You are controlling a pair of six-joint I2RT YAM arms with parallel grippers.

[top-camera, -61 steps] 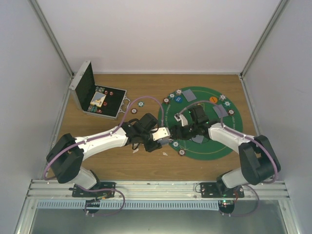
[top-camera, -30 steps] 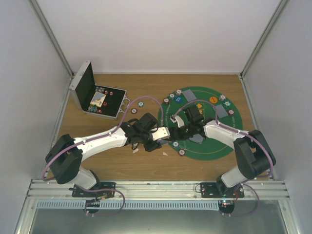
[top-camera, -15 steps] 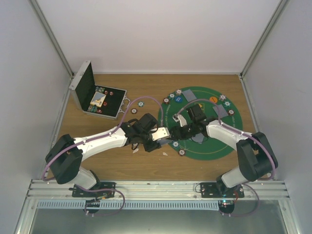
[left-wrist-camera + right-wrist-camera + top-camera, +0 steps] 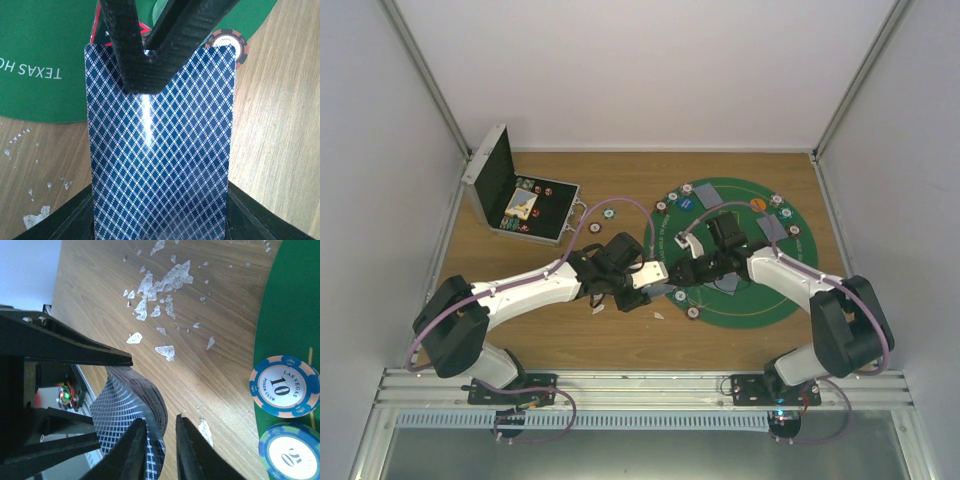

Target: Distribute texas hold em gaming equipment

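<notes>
Deck of playing cards (image 4: 160,150) clamped in left hand (image 4: 645,278), right hand (image 4: 160,430) nearly together at its far edge, grip unclear

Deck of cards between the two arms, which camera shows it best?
Left wrist: the deck of cards fills the frame, and its blue diamond-patterned back is sharp and face-on. Right wrist shows only its bowed side edge and a strip of pattern. Top external shows just a tiny pale rectangle, with no pattern legible.

On table (image 4: 570,345): case (image 4: 520,205) left rear, mat (image 4: 760,305) right of it, chips (image 4: 693,312) along mat rim
</notes>
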